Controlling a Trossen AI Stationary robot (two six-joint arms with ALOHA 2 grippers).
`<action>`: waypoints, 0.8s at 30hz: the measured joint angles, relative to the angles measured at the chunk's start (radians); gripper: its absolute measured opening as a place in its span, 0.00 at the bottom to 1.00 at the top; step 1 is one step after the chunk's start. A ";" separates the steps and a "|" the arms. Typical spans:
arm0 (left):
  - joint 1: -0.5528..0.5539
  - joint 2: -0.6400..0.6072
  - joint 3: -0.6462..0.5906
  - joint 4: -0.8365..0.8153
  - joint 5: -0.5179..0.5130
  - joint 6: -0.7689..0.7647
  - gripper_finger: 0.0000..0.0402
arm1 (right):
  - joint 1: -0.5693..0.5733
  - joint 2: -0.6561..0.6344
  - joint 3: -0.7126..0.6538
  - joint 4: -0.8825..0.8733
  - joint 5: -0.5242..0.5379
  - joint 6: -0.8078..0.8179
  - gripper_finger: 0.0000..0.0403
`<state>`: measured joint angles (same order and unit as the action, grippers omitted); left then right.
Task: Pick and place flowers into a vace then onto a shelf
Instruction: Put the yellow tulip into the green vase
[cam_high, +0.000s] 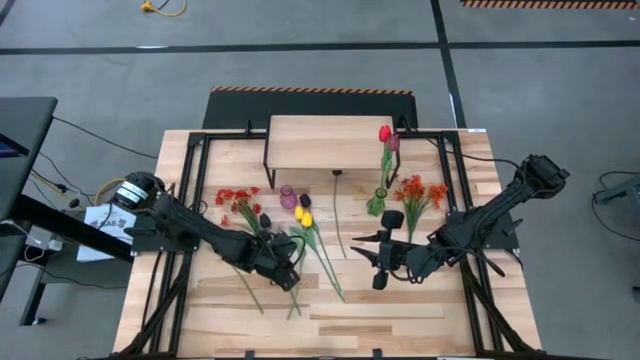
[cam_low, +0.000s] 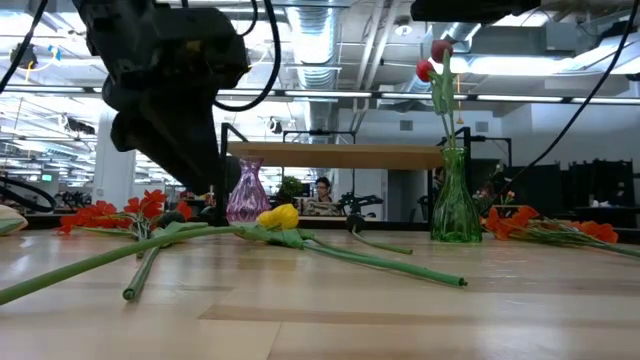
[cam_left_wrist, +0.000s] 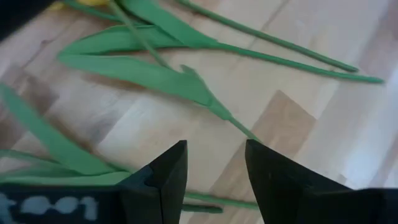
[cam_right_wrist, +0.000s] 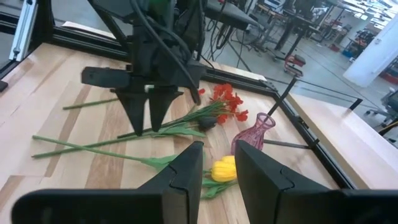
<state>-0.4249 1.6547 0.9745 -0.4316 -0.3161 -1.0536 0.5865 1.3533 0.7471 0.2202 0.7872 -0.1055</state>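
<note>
Several loose flowers (cam_high: 300, 235) lie flat on the table: yellow tulips (cam_low: 278, 216), dark maroon tulips and orange-red sprays (cam_high: 235, 197). Two red tulips (cam_low: 432, 60) stand with their stems in the green glass vase (cam_high: 377, 205). My left gripper (cam_high: 290, 276) is open and points down, low over the green stems and leaves (cam_left_wrist: 186, 84); one stem runs toward the gap between its fingers (cam_left_wrist: 214, 168). My right gripper (cam_high: 372, 260) is open, hovers right of the flowers and faces the left gripper (cam_right_wrist: 148, 121). The shelf (cam_high: 330, 145) stands at the far side.
A small pink glass vase (cam_high: 288, 197) stands upright among the flower heads, in front of the shelf. More orange-red sprays (cam_high: 420, 190) lie right of the green vase. Black frame rails (cam_high: 165, 290) run along the table's left and right sides. Bare wood lies near the table's near edge (cam_high: 330, 320).
</note>
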 joint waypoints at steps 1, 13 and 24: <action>0.001 0.000 0.000 -0.002 0.000 -0.009 0.38 | 0.000 0.000 0.000 0.000 0.000 0.000 0.22; 0.022 0.024 0.000 0.084 0.093 -0.027 0.38 | 0.000 0.000 0.000 0.001 0.000 0.000 0.22; 0.047 0.084 0.024 0.112 0.170 -0.007 0.38 | 0.000 0.000 0.000 -0.003 -0.001 0.000 0.22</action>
<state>-0.3778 1.7382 0.9984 -0.3196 -0.1465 -1.0610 0.5865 1.3536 0.7467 0.2174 0.7864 -0.1051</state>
